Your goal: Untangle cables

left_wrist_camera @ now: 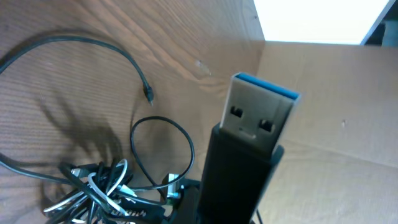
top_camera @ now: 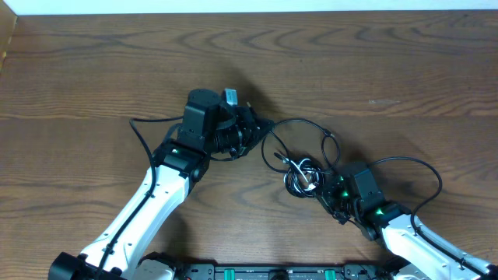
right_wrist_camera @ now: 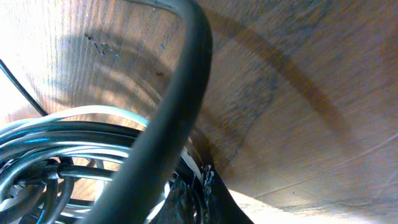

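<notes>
Landmark: I take the knot of cables point(top_camera: 302, 176), lying on the wooden table point(top_camera: 373, 62), as my reference.
Cables: I see white and black strands wound together in the knot, with a black cord point(top_camera: 299, 123) looping out of it on the far side.
Loose end: in the left wrist view a thin black cord curves away from the knot point(left_wrist_camera: 93, 186) and its small plug tip point(left_wrist_camera: 148, 93) rests on bare wood, apart from the knot.
Left gripper point(top_camera: 247, 128): it is left of the knot, clenched on a black cable. The cable's USB plug point(left_wrist_camera: 261, 115), with a blue insert, stands up off the table right before my lens.
Right gripper point(top_camera: 325, 189): it is just beside the knot, on the near right. My wrist view shows only a black cord point(right_wrist_camera: 180, 118) and white strands point(right_wrist_camera: 93, 115) pressed close, so I cannot tell how its jaws stand.
</notes>
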